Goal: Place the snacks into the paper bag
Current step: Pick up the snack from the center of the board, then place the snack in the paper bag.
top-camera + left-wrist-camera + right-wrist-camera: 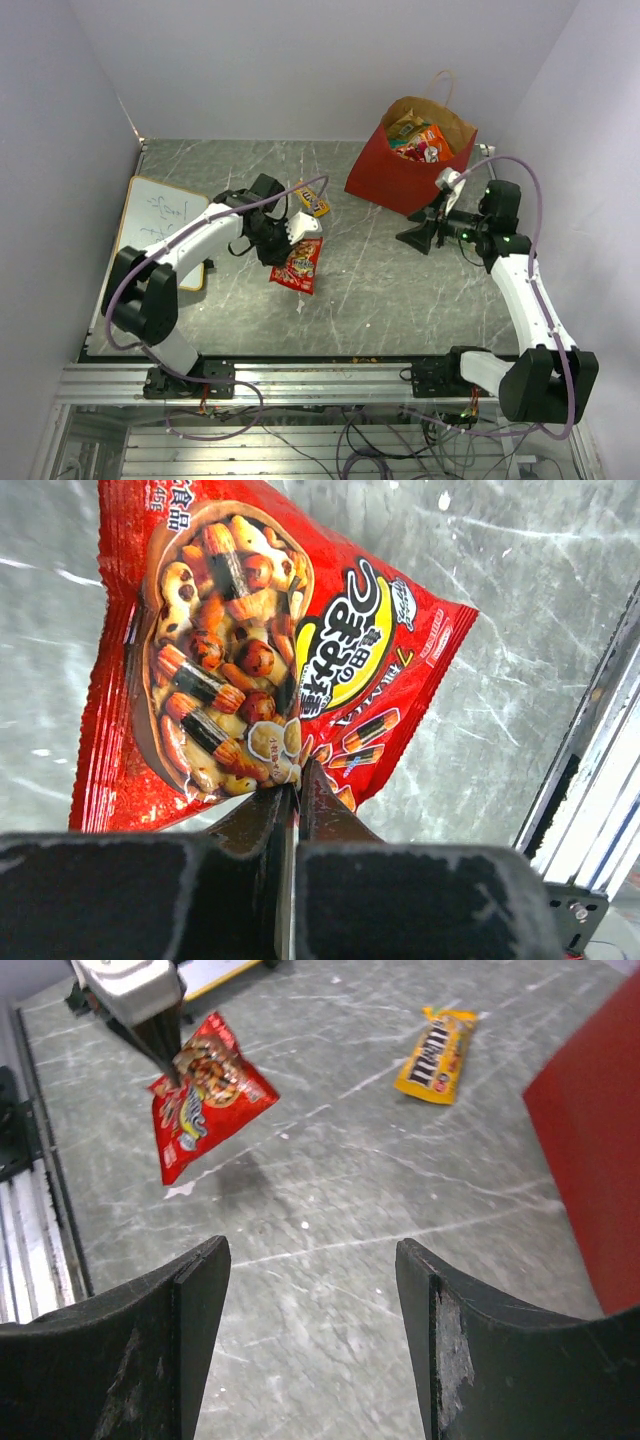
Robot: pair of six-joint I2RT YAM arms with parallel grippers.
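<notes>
Between board [155,220] and bag [385,180], edge-pinched packet [298,265].

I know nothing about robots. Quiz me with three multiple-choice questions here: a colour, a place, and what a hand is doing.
1. The paper bag outside is: A red, B blue, C white.
2. The yellow candy pack lies: A in that bag, B on the table, C held in the air.
3. The left hand is: A wide open, B shut on the red snack packet, C out of view.
Answers: A, its wall shows red; B, it lies flat on the grey top; B, it pinches the packet's edge.
</notes>
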